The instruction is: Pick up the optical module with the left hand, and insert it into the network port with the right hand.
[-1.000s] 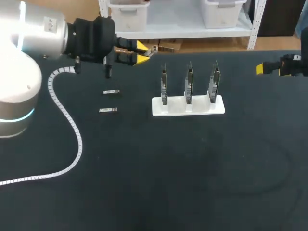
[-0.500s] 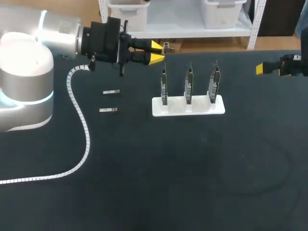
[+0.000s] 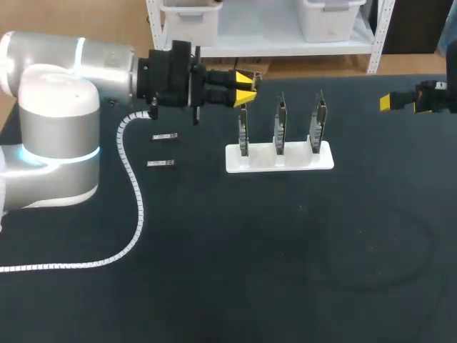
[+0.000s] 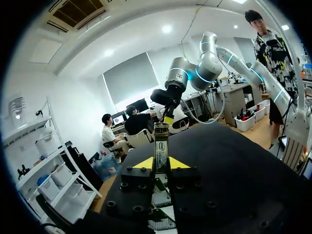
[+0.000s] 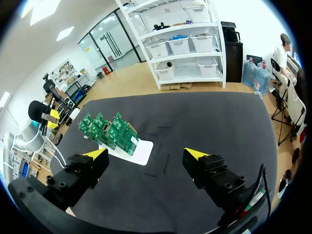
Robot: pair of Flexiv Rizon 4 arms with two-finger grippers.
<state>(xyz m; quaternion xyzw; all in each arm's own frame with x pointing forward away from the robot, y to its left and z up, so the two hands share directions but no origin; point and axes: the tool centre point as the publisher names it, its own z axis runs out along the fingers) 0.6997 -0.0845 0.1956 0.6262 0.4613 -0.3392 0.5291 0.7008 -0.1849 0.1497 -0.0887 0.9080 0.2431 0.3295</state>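
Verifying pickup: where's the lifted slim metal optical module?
The optical module is clamped in the left gripper, just right of centre in the head view, close by the leftmost green circuit board.

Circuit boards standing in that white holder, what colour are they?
Green; the circuit boards show it best in the right wrist view.

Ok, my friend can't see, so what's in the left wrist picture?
The left gripper is shut on a small optical module that sticks out straight ahead between its yellow tips. Beyond it lies the black table.
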